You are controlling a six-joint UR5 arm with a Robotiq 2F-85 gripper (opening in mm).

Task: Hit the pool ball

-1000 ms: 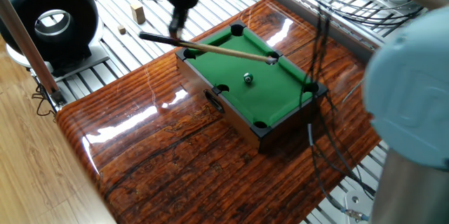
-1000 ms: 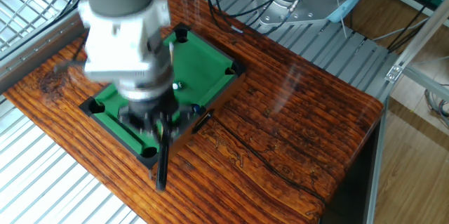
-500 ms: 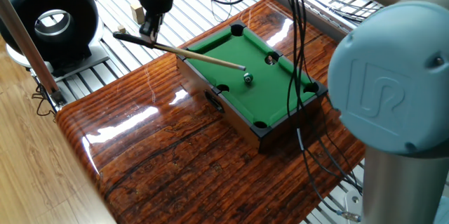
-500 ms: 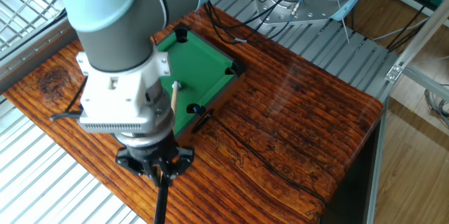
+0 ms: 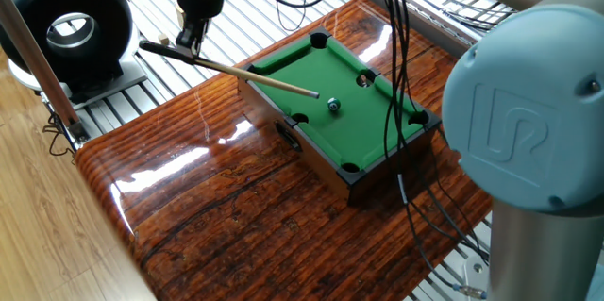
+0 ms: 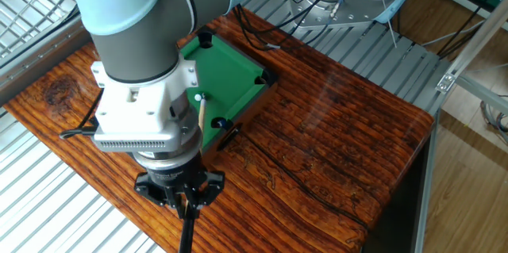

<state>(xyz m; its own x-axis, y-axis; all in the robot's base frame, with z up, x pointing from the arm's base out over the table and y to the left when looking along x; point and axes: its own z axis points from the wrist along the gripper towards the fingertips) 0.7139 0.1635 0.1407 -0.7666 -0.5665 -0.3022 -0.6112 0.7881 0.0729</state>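
**One ball, cue drawn back**

The pool ball (image 5: 333,105) sits mid-felt on the mini table (image 5: 377,155), near one side pocket. The cue stick (image 5: 236,70) has been pulled back since a second ago; its tip now stops just short of the ball, probably lined up for the strike. The gripper (image 5: 191,39) is clamped on the cue's butt. Open felt lies beyond the ball; rails are close.

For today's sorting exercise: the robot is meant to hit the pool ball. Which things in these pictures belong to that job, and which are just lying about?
Belong to the job:
- pool ball
- cue stick, held in the gripper
- mini pool table

Just lying about:
- black ring-shaped device
- small wooden block
- loose black cables
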